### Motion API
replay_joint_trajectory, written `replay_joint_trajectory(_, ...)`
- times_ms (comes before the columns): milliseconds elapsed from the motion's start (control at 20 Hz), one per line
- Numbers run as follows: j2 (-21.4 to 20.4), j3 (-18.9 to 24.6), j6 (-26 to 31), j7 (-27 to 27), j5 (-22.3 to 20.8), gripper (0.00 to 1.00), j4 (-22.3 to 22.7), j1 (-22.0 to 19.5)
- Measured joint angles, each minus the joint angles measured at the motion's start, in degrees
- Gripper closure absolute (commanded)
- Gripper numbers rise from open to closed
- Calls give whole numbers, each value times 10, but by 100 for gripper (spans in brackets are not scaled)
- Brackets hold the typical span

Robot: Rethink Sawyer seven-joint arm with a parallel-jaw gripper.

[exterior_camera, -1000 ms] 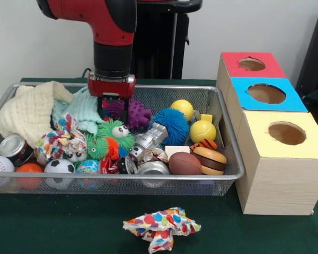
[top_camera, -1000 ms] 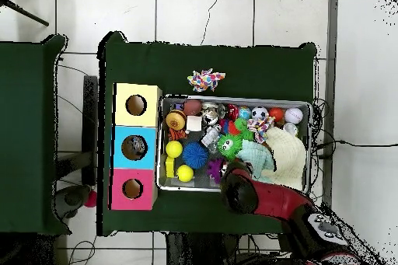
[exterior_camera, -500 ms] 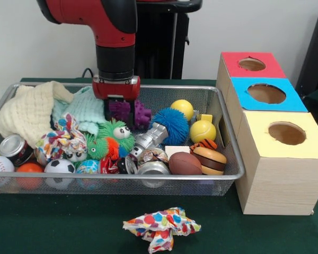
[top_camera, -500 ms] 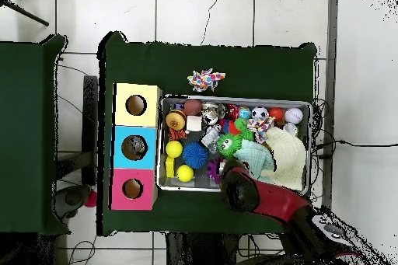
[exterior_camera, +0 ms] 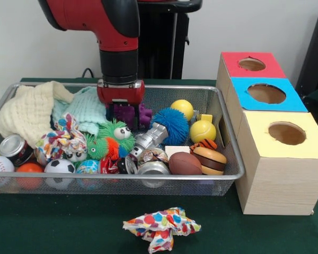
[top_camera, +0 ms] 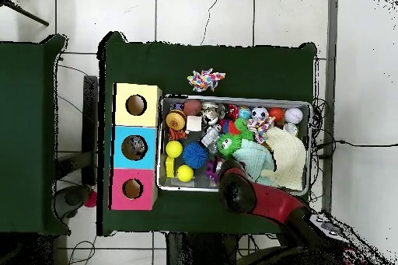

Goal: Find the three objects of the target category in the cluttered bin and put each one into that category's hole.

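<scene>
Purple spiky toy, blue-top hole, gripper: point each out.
purple spiky toy (exterior_camera: 143,115), front view, exposed spiky right side.
hole (exterior_camera: 266,93), front view, middle of the round opening.
gripper (exterior_camera: 123,114), front view, between its tips at the toy.

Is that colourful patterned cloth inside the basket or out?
Out. The patterned cloth lies crumpled on the green table, in front of the basket's rim.

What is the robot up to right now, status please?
Gripper down in the wire bin, on the purple spiky toy; grip unclear. Blue-topped box hole clear. Blue spiky ball crowds alongside.
</scene>
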Motion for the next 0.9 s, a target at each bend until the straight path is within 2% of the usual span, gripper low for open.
replay_joint_trajectory(150,11,-5,-23,0,0,0,-1,6)
replay_joint_trajectory(650,50,-56,-162,0,5,0,-4,57)
replay_joint_trajectory(900,59,-67,-195,0,5,0,-4,65)
